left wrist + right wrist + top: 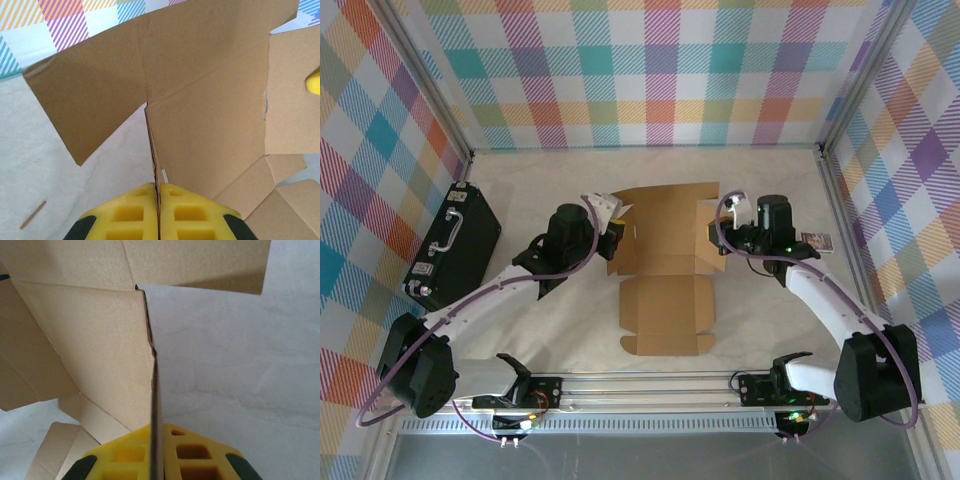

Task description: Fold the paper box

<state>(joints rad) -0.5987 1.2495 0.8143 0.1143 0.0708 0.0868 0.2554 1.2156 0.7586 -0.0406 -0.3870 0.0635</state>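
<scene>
The paper box [665,245] is a brown cardboard die-cut sheet in the middle of the table, its two side walls raised and its near flaps flat. My left gripper [611,232] is shut on the upright left wall [200,130], whose edge runs between the yellow pads [132,212]. My right gripper [718,235] is shut on the upright right wall [95,355]; the board's edge stands between its yellow pads [192,455].
A black hard case with a handle [451,245] lies at the left by the checked wall. A small printed packet [817,241] sits right of the right arm. A thin wooden stick [33,214] lies on the pale table [550,330].
</scene>
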